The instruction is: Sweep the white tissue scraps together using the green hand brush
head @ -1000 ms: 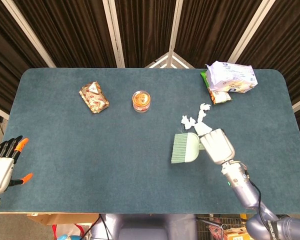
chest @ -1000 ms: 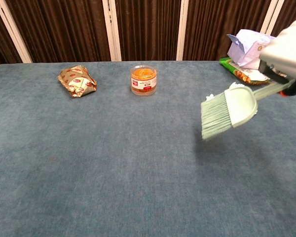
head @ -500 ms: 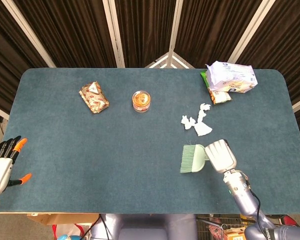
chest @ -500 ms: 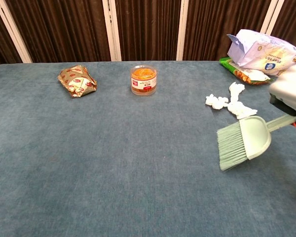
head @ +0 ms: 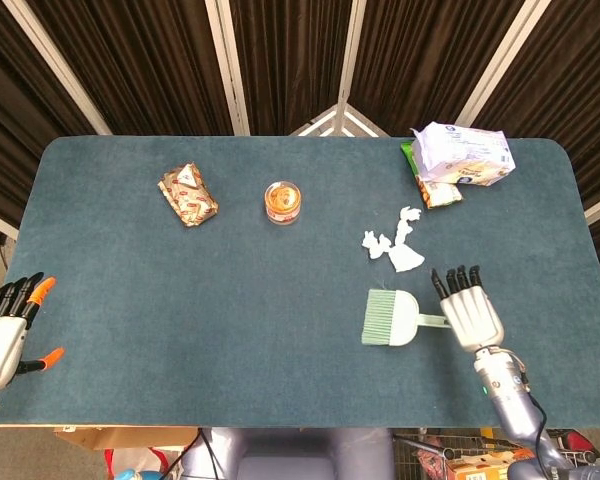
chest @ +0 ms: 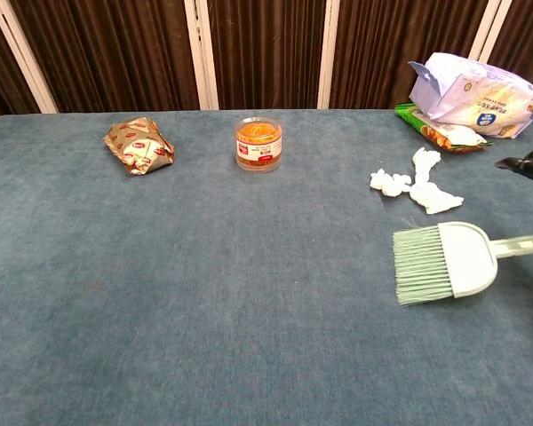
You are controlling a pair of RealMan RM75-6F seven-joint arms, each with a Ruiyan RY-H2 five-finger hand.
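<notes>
The right robot hand [head: 472, 312] sits flat and palm-down over the near right part of the bench [head: 180, 300], its forearm running back toward the front edge and its fingers [head: 454, 279] stretched straight out, apart, pointing toward the far side; it holds nothing. Just to its left lies the green hand brush [head: 392, 318], flat on the blue cloth, its long axis running left to right: bristles fanned toward the left, the thin handle reaching right up to the side of that hand, though I cannot tell whether they touch. The white tissue scraps [head: 392, 243] lie in a loose cluster a little beyond the brush, apart from it. The left robot hand [head: 5, 335] hangs off the near left edge of the bench, fingers spread and holding nothing.
</notes>
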